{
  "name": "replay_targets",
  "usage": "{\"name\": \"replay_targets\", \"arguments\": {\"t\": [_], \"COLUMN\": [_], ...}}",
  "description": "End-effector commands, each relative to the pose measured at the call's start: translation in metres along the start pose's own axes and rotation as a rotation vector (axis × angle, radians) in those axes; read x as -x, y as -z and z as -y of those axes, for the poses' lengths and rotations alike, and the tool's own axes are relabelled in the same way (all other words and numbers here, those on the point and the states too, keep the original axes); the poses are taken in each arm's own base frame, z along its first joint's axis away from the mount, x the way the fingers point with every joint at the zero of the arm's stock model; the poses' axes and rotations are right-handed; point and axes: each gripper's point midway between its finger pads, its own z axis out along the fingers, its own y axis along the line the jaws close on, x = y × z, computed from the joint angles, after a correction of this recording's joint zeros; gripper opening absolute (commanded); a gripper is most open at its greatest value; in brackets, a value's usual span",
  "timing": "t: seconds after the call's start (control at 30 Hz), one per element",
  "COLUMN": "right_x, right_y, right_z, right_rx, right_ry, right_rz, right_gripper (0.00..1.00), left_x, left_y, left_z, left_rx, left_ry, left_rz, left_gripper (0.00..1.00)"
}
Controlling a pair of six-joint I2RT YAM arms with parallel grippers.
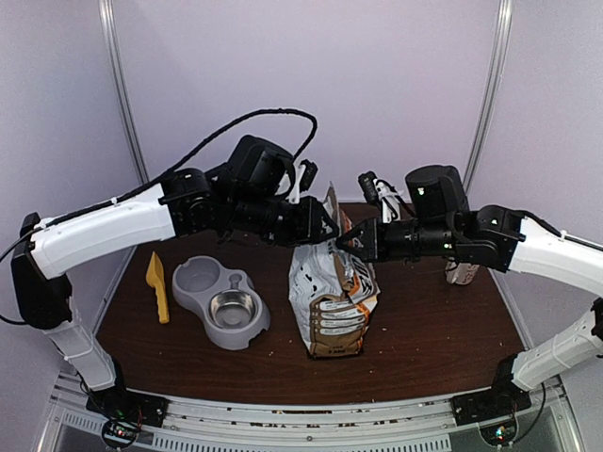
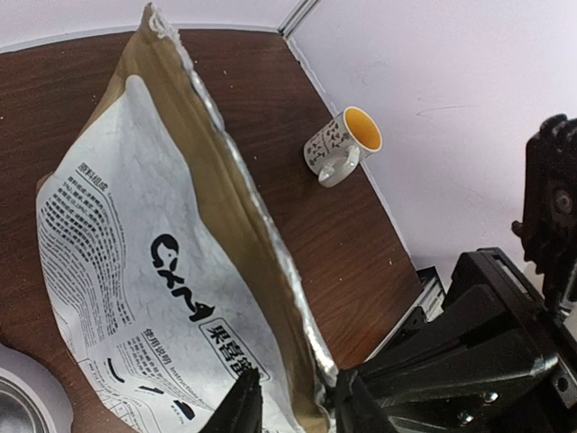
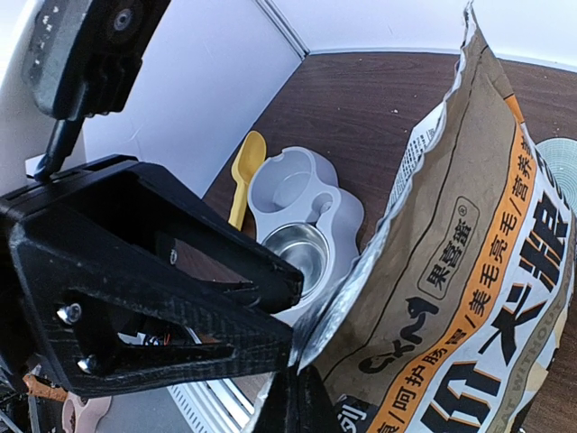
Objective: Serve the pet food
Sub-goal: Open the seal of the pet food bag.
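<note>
at the bag's (image 1: 332, 301) 12 o'clock lip, right gripper (image 1: 349, 241) pinches one wall, left gripper (image 1: 328, 232) still open around the edge, not yet ready to pull it open.

On table (image 1: 424, 320), bag (image 1: 332, 297) stands centre; bowl (image 1: 221, 301) just to my left of it, scoop (image 1: 157, 285) left of bowl, mug (image 1: 462, 273) right of bag.

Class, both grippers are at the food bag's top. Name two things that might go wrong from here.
One: the right gripper pinches the bag by its top edge, the left still open close by; an uneven pull might rip or topple it. Two: the bowl stands off to one side, so spilled contents would likely miss it.
</note>
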Motion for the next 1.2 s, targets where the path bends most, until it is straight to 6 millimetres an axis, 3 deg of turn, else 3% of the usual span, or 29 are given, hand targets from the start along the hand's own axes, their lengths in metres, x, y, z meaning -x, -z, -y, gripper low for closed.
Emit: {"name": "replay_targets", "arguments": {"t": [0.0, 0.47, 0.67, 0.8, 1.03, 1.17], "right_x": [-0.004, 0.0, -0.001, -0.004, 0.001, 0.003], "right_y": [0.004, 0.007, 0.007, 0.006, 0.007, 0.009], "right_z": [-0.003, -0.005, -0.002, 0.0, 0.005, 0.02], "right_rx": [0.015, 0.02, 0.011, 0.009, -0.027, -0.146], "right_ry": [0.006, 0.013, 0.02, 0.008, 0.017, 0.039], "right_rz": [-0.006, 0.009, 0.01, 0.014, 0.048, 0.066], "right_gripper": [0.0, 0.0, 0.0, 0.0, 0.0, 0.0], "left_x": [0.002, -0.008, -0.015, -0.013, 0.005, 0.01], "left_y": [-0.012, -0.024, -0.024, -0.019, -0.004, -0.001], "left_z": [-0.001, 0.004, 0.007, 0.004, 0.007, 0.009], "left_rx": [-0.025, -0.088, -0.128, -0.117, -0.102, -0.101], "left_ry": [0.015, 0.027, 0.037, 0.03, -0.022, -0.038], "left_rz": [0.006, -0.06, -0.067, -0.039, 0.038, 0.056], "left_gripper": [0.31, 0.26, 0.13, 0.0, 0.0, 0.0]}}
